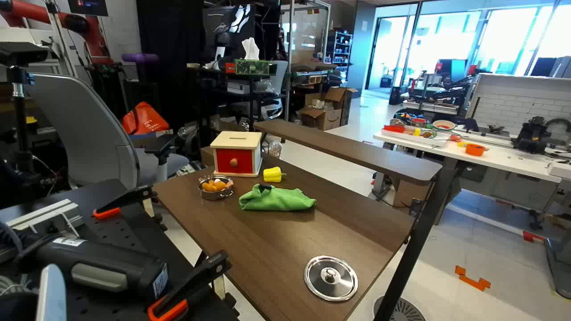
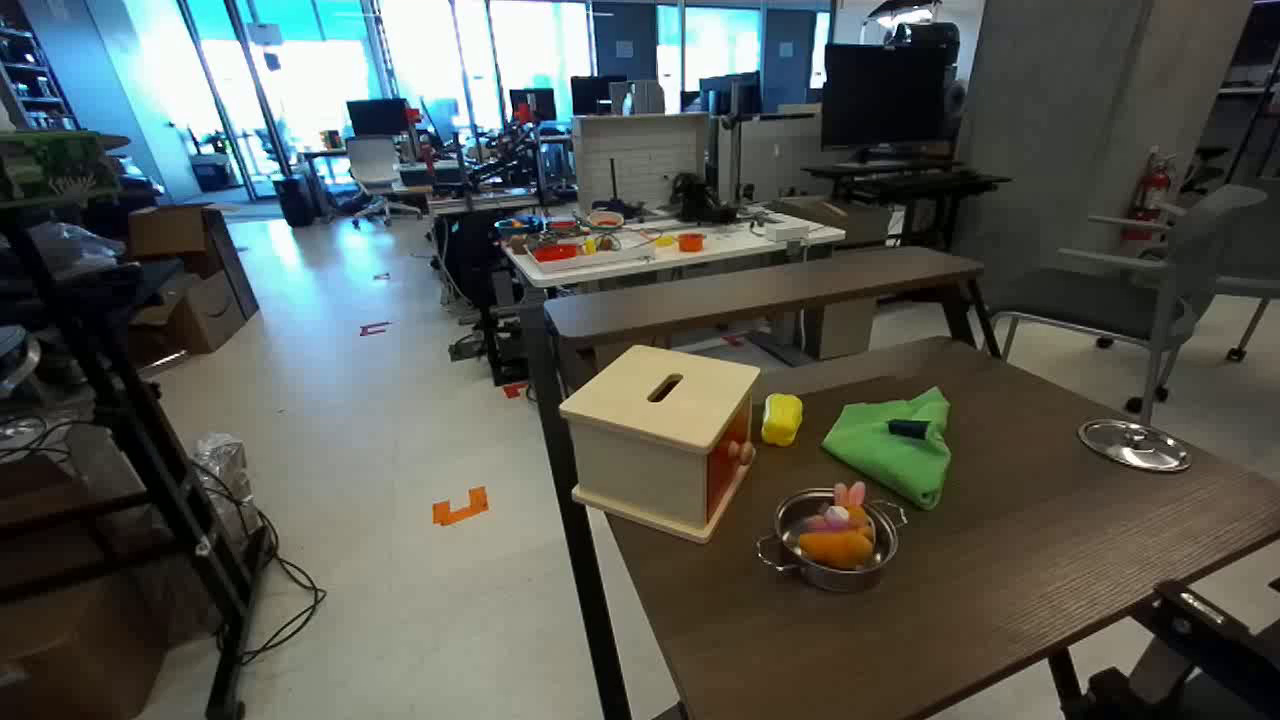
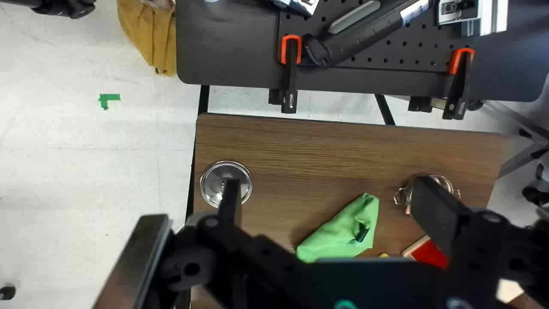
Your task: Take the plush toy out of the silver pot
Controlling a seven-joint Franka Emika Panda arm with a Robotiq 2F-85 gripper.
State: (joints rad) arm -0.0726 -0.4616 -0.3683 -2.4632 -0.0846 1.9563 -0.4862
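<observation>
Jaws stand wide apart in the wrist view — the gripper (image 3: 328,184) fills the bottom of the frame, one finger left of centre, the other toward the right, the brown table (image 3: 300,146) showing between their tips.

In an exterior view the silver pot (image 2: 840,580) stands upright on the table, low and right of centre in the frame. Inside it lies the plush toy (image 2: 838,547), orange, with pink ears (image 2: 850,494) just above; whether ears and orange body are one piece I cannot tell. In the wrist view a finger covers most of the pot.

Just left of the pot, apart from it, is a wooden box (image 2: 660,440) with a slotted top and a red front. Higher in the frame lie the green cloth (image 2: 875,455), folded loosely with a small dark object (image 2: 908,428) at its folds, and a yellow pepper-like object (image 2: 782,419) between cloth and box. Toward the right edge the silver lid (image 2: 1135,447) lies flat — knob up, well apart from the pot.

Farther off, a raised brown plank (image 2: 770,290) crosses behind the table. Beyond it, at upper centre, a white table (image 2: 745,240) carries an orange bowl (image 2: 690,242) and other small items. Last come a black monitor (image 2: 883,97) at the upper right and bright windows (image 2: 545,35) along the top.
</observation>
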